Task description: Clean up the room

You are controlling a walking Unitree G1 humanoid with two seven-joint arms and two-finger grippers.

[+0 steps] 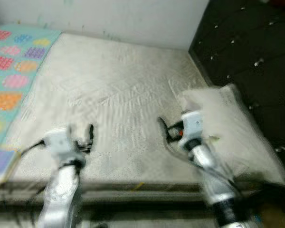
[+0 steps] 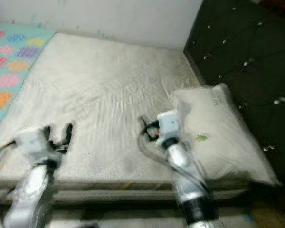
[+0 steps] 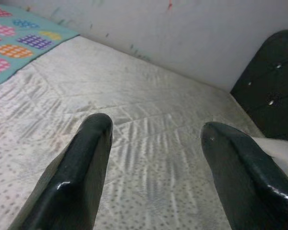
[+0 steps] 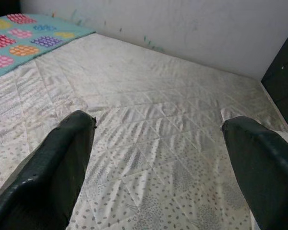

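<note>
Pillow (image 2: 218, 133): lying on the mattress (image 1: 109, 90) beside the black headboard (image 1: 247, 52), tilted off square, probably awaiting straightening. Right gripper (image 1: 167, 130) hovering just beside pillow, fingers spread, grasping nothing. Left gripper (image 1: 88, 137) well apart from pillow, fingers likewise released. Patterned blanket (image 1: 12, 61) covering mattress's far side from pillow.

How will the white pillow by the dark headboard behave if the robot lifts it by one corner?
The pillow looks soft and puffy, so it would probably sag and fold, not stay flat. It seems light for its size. Its smooth cover may slip between the right gripper fingers.
</note>
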